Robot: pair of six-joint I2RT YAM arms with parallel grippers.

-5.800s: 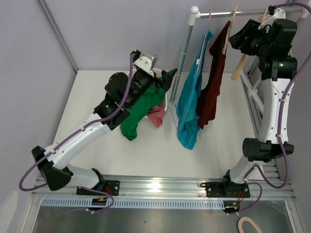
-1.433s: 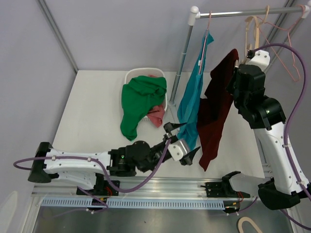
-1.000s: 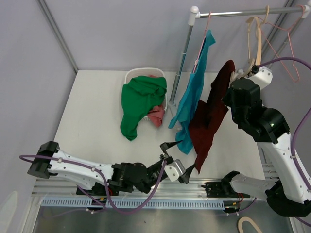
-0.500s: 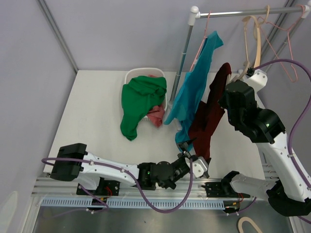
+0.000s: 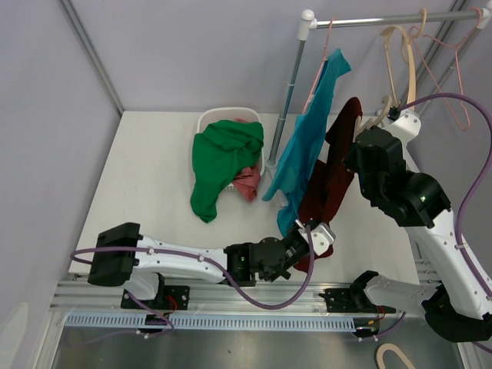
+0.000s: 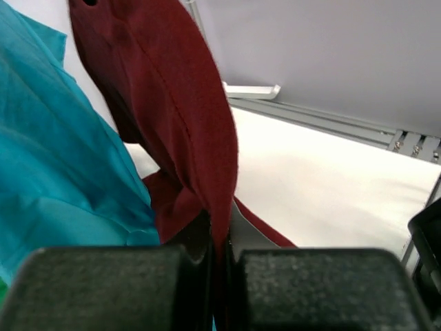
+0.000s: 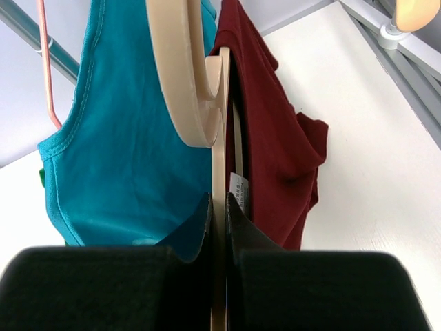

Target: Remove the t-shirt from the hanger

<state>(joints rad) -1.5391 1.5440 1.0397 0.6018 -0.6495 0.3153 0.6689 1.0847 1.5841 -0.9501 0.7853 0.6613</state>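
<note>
Maroon t-shirt [image 5: 329, 177] is up in the air over the right half of the tabletop [image 5: 154, 200], and we see it falling in a long, soft, narrow drape from a wooden hanger [image 7: 185, 86] down toward the near edge.

Sweeping from the left, a white basket [image 5: 209, 118] with a rounded rim sits near the middle of the far edge. A crumpled green garment [image 5: 223, 157] spills over its front onto the table, and a pinkish-red garment [image 5: 246, 184] is bunched beside it.

Next, a metal pole [image 5: 287, 88] rises to a shiny rail [image 5: 369, 21]. A teal top [image 5: 307, 142], smooth knit with a stitched neckline, hangs from a thin pink wire hanger [image 5: 321, 46] and touches the maroon cloth on its right.

Low by the near edge we find the left gripper [image 6: 220, 256]. Its dark, grainy pads [image 6: 310, 289] are pinched together on a fold of the maroon hem, with no gap showing.

Moving right, the right gripper [image 7: 219, 231] has its black fingers clamped narrow on the hanger's flat pale stem. The smooth curved piece arches above them, and a white label [image 7: 238, 189] shows against the maroon cloth.

Farthest right on the rail dangle a bare wooden hanger [image 5: 401, 54] and a second wire hanger [image 5: 455, 77], also pink.
</note>
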